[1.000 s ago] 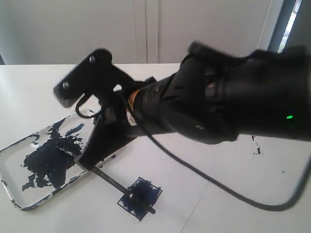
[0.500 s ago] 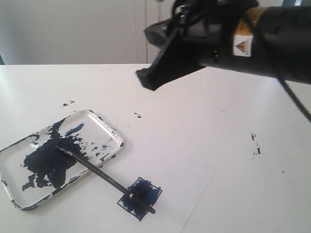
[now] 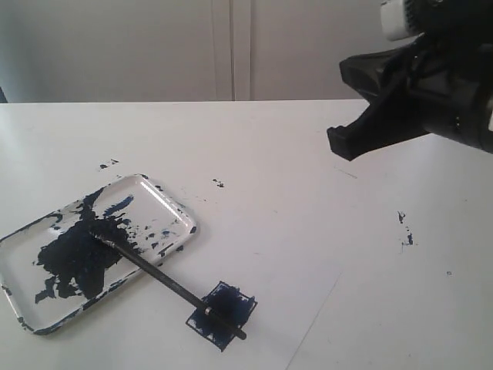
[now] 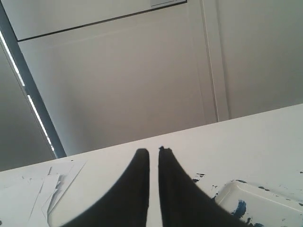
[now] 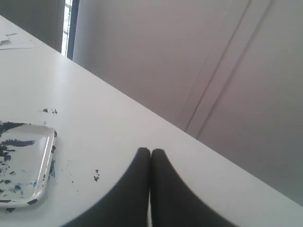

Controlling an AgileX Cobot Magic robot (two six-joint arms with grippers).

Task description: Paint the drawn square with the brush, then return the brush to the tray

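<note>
The clear tray (image 3: 158,202), smeared with dark blue paint, sits at the front left of the white table. The black brush (image 3: 166,283) lies loose, its bristles in the tray's paint blotch and its handle end across the drawn square (image 3: 231,302), which is filled dark blue. My right gripper (image 3: 339,145) hangs high at the right, far from the brush, shut and empty; its fingers touch in the right wrist view (image 5: 151,152). My left gripper (image 4: 154,151) shows a narrow gap with nothing in it. The tray's corner (image 4: 265,203) lies beside it, and the tray (image 5: 33,161) also shows in the right wrist view.
Small dark paint specks (image 3: 219,183) dot the table behind the tray, and more specks (image 3: 404,230) lie at the right. Loose white papers (image 4: 28,189) lie on the table in the left wrist view. A pale wall stands behind the table.
My right arm has risen off the brush and swung up and to the right. The brush stays lying across the tray and the square.
</note>
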